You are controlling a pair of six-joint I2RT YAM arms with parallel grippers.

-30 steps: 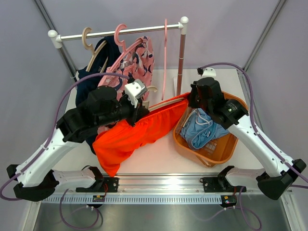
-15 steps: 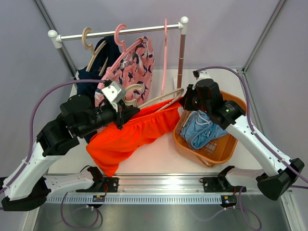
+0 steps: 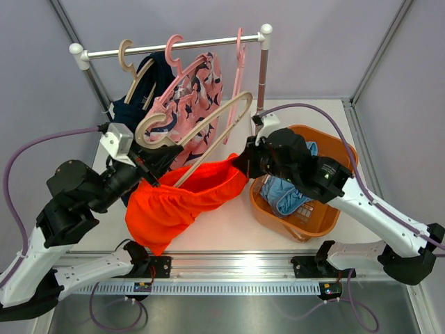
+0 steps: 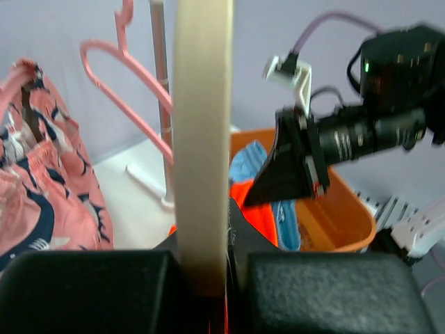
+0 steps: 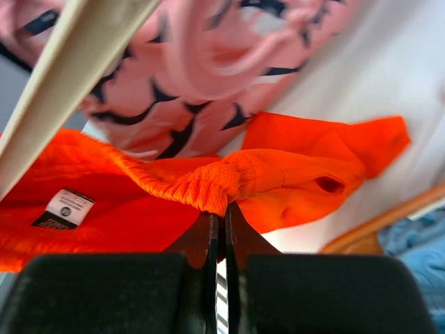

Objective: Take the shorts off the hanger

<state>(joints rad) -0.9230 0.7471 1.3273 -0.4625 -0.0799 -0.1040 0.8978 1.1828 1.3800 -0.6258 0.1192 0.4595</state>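
Both arms share one build: smooth white shells on the long links and bulky matte-black housings at the joints. The left arm carries a white camera block at its wrist, with a grey-purple cable running from it. The right arm has a like cable, a white bracket at its wrist and a small green light on its black casing. The left claw and right claw have blocky black fingers. Both arms are mounted on a ribbed metal rail.
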